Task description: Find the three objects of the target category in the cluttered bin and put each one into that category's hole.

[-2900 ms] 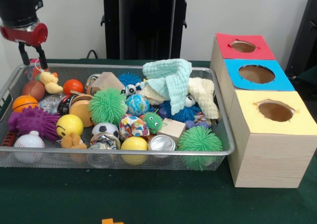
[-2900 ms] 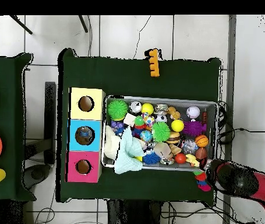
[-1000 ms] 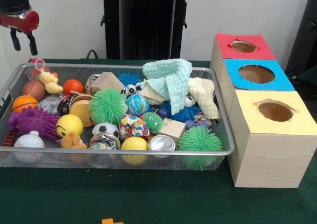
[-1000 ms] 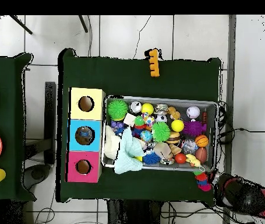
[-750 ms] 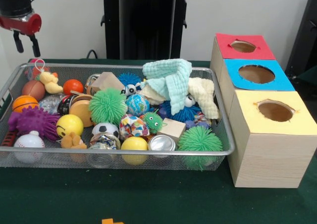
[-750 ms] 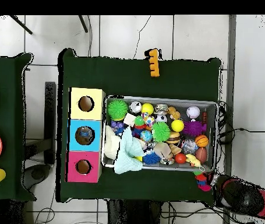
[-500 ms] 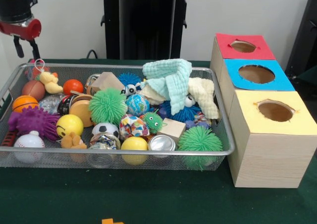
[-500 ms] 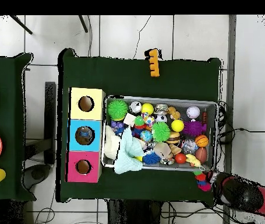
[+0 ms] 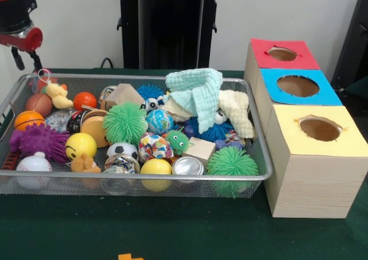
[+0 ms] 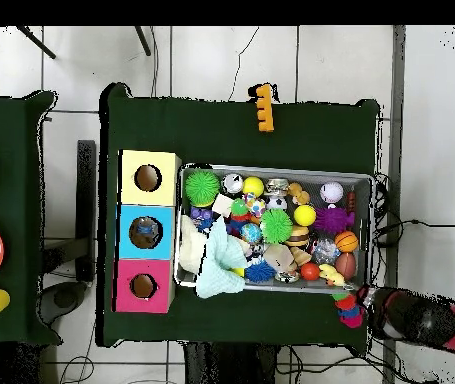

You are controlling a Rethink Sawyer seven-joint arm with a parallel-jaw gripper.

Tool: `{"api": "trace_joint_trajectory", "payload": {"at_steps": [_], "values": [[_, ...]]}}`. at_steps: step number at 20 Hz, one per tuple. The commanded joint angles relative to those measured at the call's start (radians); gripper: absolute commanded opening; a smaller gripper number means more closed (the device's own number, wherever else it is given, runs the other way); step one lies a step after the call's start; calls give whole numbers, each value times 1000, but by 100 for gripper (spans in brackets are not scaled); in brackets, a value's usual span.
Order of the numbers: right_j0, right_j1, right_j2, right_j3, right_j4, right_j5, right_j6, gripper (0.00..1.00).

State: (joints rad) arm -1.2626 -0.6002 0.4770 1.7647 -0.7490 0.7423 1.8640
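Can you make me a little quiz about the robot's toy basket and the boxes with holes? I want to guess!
1. True or false: the pale green folded cloth lies on top of the pile in the wire mesh bin.
2. Which wooden box stands nearest the camera in the front view? A) the red-topped box B) the blue-topped box C) the yellow-topped box
3. Fill in: the yellow ball with a smiley face sits just beside the spiky ______ ball.

Key: 1 true. 2 C. 3 purple.
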Motion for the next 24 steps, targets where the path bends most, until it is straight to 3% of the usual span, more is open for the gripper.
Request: {"api": "trace_joint_trajectory", "payload": {"at_steps": [1, 11, 24], "values": [[35, 92, 100, -238, 4, 70, -269, 100], [74, 132, 124, -363, 14, 142, -265, 100], [33, -86, 125, -181, 97, 197, -253, 100]]}}
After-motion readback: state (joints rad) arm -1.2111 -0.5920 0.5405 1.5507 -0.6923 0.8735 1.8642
